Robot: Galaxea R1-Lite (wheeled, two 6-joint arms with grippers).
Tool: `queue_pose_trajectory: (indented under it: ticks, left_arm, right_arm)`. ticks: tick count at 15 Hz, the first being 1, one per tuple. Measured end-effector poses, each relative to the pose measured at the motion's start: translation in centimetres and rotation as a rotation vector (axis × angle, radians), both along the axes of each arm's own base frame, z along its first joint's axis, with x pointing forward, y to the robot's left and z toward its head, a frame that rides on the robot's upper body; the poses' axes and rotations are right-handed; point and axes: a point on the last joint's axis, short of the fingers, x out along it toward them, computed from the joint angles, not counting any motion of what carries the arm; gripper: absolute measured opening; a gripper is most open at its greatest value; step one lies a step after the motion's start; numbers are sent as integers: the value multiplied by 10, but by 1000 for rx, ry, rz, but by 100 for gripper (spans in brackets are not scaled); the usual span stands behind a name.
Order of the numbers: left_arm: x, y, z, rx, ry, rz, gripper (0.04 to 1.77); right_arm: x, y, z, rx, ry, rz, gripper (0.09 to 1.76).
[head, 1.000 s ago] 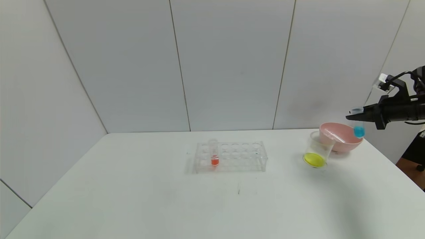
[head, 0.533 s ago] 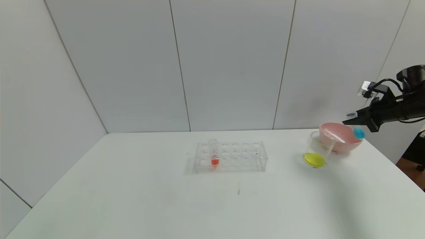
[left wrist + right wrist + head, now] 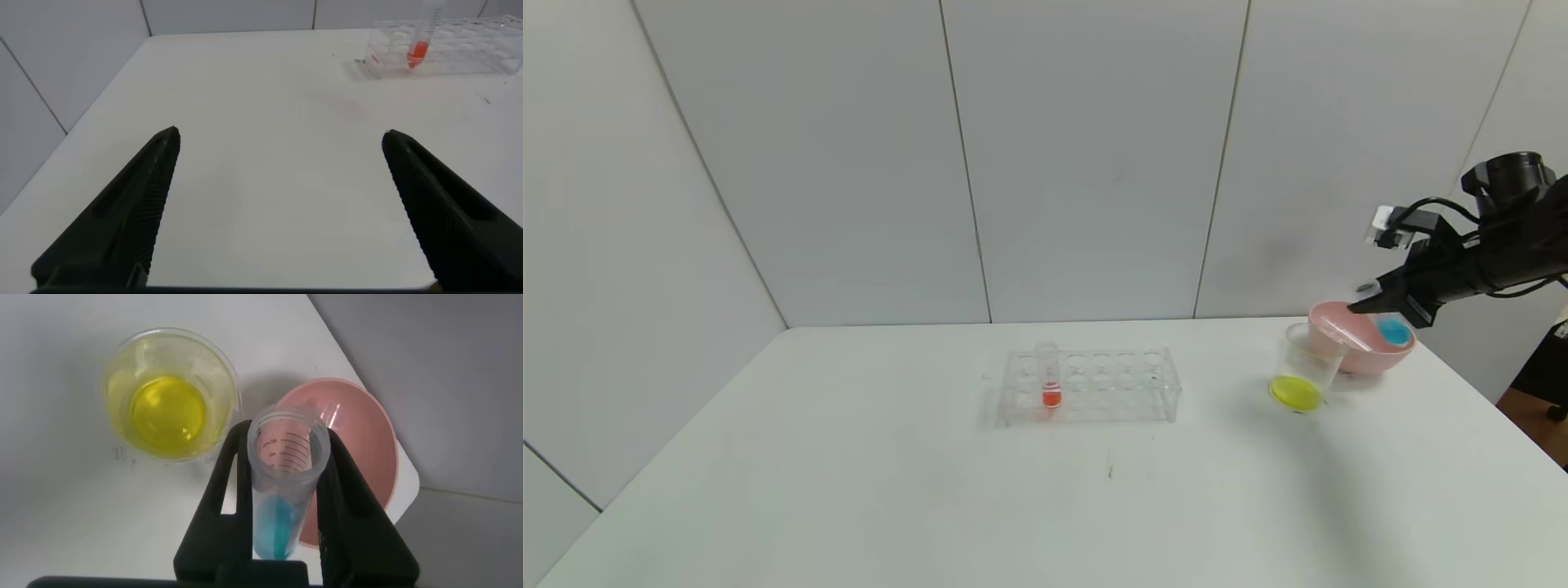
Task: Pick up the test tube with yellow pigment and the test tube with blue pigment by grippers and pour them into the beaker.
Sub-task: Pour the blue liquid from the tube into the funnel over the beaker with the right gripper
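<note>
My right gripper (image 3: 1368,304) is shut on the test tube with blue pigment (image 3: 1393,331) and holds it in the air above the pink bowl, just right of the beaker (image 3: 1303,376). In the right wrist view the tube (image 3: 286,482) sits between the fingers of my right gripper (image 3: 284,445), blue liquid at its bottom, its open mouth near the beaker (image 3: 172,396). The beaker holds yellow liquid. No tube with yellow liquid shows. My left gripper (image 3: 280,139) is open and empty over the table's left side, out of the head view.
A pink bowl (image 3: 1372,355) stands right behind the beaker. A clear tube rack (image 3: 1111,384) at mid-table holds a red-liquid tube (image 3: 1050,380). The table's right edge is close to the bowl.
My right gripper has moved a little left and down with the blue tube. The tube is more tilted.
</note>
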Motion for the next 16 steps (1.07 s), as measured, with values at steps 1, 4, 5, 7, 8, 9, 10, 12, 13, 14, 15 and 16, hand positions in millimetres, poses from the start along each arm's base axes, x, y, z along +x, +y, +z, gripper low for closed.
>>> queue_pose_trajectory:
  ticks: [1, 4, 5, 7, 8, 9, 10, 12, 13, 14, 15, 16]
  left_arm:
    - [0, 0, 0, 0, 0, 0, 176]
    - [0, 0, 0, 0, 0, 0, 176]
    - [0, 0, 0, 0, 0, 0, 176]
    - [0, 0, 0, 0, 0, 0, 176]
    - [0, 0, 0, 0, 0, 0, 176]
    - [0, 0, 0, 0, 0, 0, 176]
    - [0, 0, 0, 0, 0, 0, 176]
    - [0, 0, 0, 0, 0, 1, 176]
    - [0, 0, 0, 0, 0, 1, 176]
    - [0, 0, 0, 0, 0, 1, 176]
    - [0, 0, 0, 0, 0, 1, 176]
    - [0, 0, 0, 0, 0, 0, 176]
  right_arm:
    - [-2, 4, 2, -21, 10, -4, 51]
    - [-5, 16, 6, -89, 29, -33, 51]
    - [-7, 20, 7, -111, 44, -43, 51]
    - [-10, 28, 9, -162, 68, -67, 51]
    - [-11, 32, 10, -183, 78, -75, 51]
    - [-12, 35, 10, -201, 86, -82, 51]
    - [-12, 39, 11, -219, 91, -88, 51]
    - [-13, 45, 11, -249, 96, -99, 51]
    - [-13, 48, 11, -268, 104, -105, 51]
    - [-13, 51, 11, -283, 108, -110, 51]
    - [-14, 53, 11, -301, 113, -118, 51]
    - [-14, 56, 10, -317, 118, -123, 51]
